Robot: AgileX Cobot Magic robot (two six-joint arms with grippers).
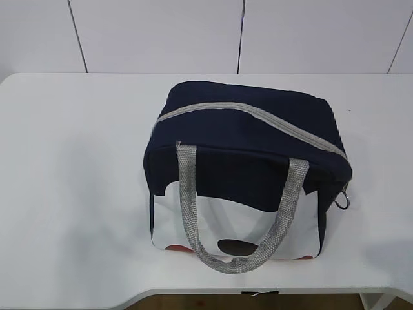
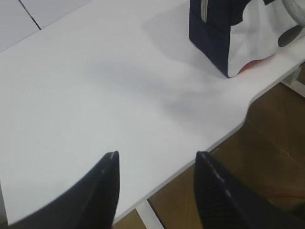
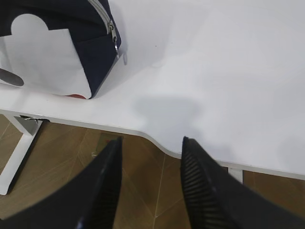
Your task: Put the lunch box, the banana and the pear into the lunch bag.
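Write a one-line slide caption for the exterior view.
Zipped navy-and-white lunch bag standing alone on the white table, grey handles draped toward the camera, ring pull at its right end.

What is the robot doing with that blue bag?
Right now nothing is touching it. The lunch bag sits on the white table with its zipper closed along the top. The left gripper and the right gripper both hang open and empty near the table's front edge, one on each side of the bag. No food or box can be seen outside it.
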